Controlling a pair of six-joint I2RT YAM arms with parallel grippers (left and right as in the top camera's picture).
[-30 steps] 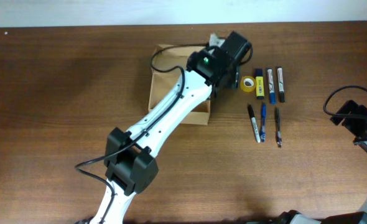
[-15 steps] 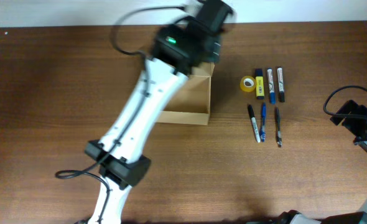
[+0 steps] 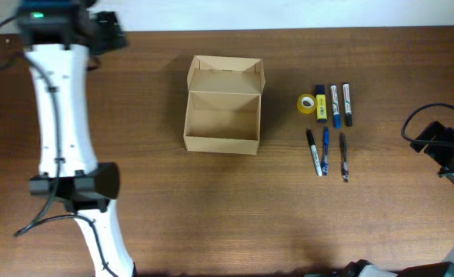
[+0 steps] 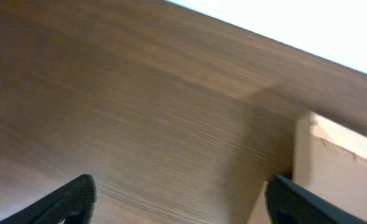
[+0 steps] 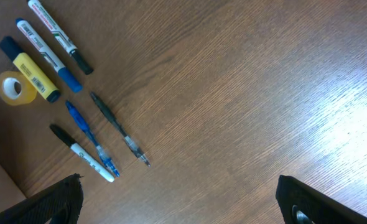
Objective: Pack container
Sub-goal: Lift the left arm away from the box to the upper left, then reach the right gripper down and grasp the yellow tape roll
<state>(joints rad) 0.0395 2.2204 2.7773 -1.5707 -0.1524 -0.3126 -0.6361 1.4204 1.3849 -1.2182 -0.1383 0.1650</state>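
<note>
Dark wood-grain table (image 3: pixel 227 223) — pale white wall (image 3: pixel 288 14) behind

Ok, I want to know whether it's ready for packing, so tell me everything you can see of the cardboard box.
The cardboard box is plain tan, rectangular and unmarked. It sits flat and upright on the wooden table, open, with its hinged lid folded back toward the table's far edge. The inside looks empty, showing only bare cardboard. Nothing but the table touches it.
</note>
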